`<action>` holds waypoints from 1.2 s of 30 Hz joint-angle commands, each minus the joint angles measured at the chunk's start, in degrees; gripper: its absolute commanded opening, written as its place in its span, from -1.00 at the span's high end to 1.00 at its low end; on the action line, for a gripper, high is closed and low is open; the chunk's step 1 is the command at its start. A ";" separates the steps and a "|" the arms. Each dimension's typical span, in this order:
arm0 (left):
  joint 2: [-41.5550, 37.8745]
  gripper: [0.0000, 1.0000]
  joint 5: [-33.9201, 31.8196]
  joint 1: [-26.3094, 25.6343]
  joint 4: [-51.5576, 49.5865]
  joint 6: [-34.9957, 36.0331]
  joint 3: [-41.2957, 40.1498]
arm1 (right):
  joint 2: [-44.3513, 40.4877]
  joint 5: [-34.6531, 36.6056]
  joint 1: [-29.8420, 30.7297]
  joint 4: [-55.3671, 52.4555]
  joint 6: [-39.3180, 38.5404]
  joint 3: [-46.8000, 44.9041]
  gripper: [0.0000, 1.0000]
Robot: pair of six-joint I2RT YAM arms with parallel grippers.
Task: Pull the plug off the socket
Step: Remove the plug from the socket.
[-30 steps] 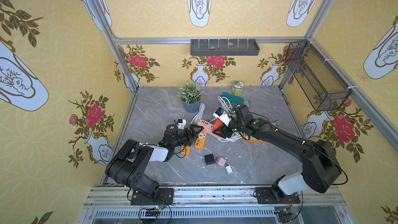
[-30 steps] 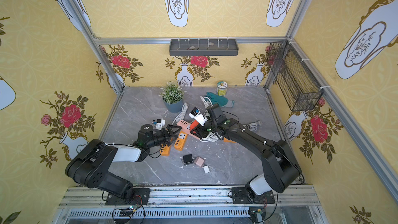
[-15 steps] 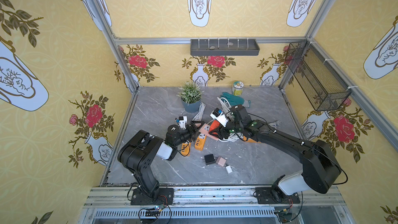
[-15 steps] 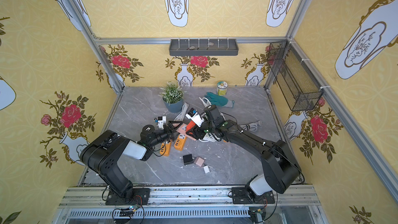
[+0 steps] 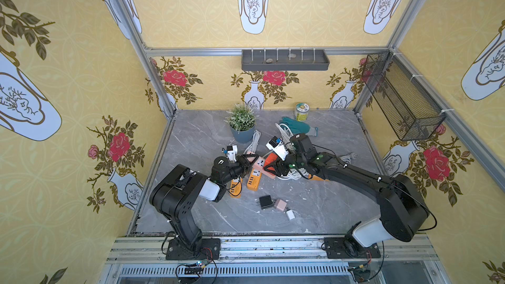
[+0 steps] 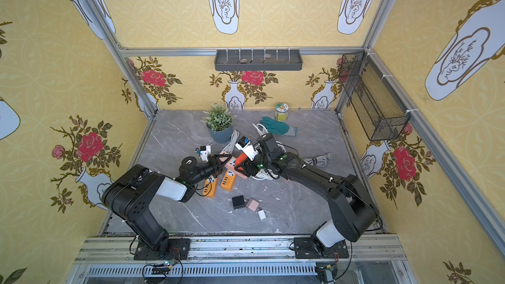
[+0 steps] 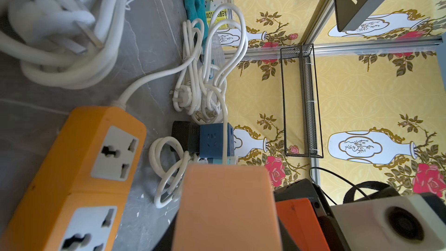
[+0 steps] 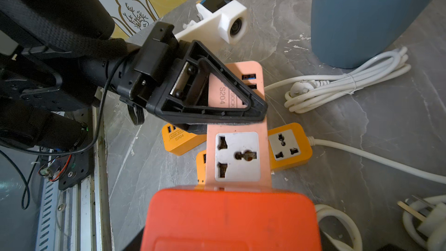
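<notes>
In both top views your two arms meet over the middle of the worktop (image 5: 191,143). Your left pincer (image 5: 249,159) is clenched on one end of the pink socket strip (image 5: 259,163). Your right pincer (image 5: 276,168) is closed on the orange-red plug (image 5: 271,159) at the strip's other end. The strip spans the gap between the two pincers, raised above an orange strip (image 5: 253,181) lying beneath them. I judge that both grips are made and the pull itself is not yet done, because no gap shows between the plug (image 6: 240,159) and the strip (image 6: 231,163). From up here the joint is too small to be sure.

In the left wrist view, the pink socket strip (image 7: 226,208) fills the foreground straight ahead of your left pincer, with the plug (image 7: 299,223) just beside it. The pincer's own fingers are out of frame, and the seam is cut off.

In the right wrist view, the plug (image 8: 229,220) sits right in front of your right pincer, butted against the strip (image 8: 237,155). The left pincer (image 8: 237,117) clamps across the far end, one finger above and one below. The socket face between the pincers is empty. The right pincer's pads and the plug's pins are hidden, so you cannot tell how deep the plug sits. What is left is to draw the pincers apart.
</notes>
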 commanded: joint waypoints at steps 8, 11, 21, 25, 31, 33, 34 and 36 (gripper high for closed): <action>-10.03 0.92 0.57 -0.02 -24.08 20.27 4.07 | -6.74 3.16 -2.28 -6.78 10.47 3.04 -0.96; -12.26 0.95 1.00 -0.02 -31.80 25.61 6.83 | -9.23 1.30 -4.68 -8.97 15.61 2.78 -0.96; -14.37 0.99 2.77 -0.02 -43.76 32.82 12.98 | -11.31 1.80 -1.04 -13.10 7.36 -1.31 -0.96; -14.13 0.99 4.37 -0.08 -43.75 32.64 13.93 | -7.24 11.31 3.82 -14.93 4.15 -0.13 -0.96; -14.57 0.98 5.90 -0.09 -44.13 33.12 14.15 | -3.67 17.62 5.21 -15.98 2.65 3.76 -0.95; -14.90 0.99 6.11 -0.05 -44.51 33.51 14.10 | -4.52 18.17 4.97 -15.80 2.40 3.49 -0.96; -15.08 0.98 6.11 -0.07 -44.78 33.60 14.09 | -4.84 18.43 4.40 -16.01 2.49 3.37 -0.96; -15.35 0.98 6.34 -0.07 -45.07 34.12 13.95 | -5.13 16.14 2.58 -16.81 2.62 3.01 -0.97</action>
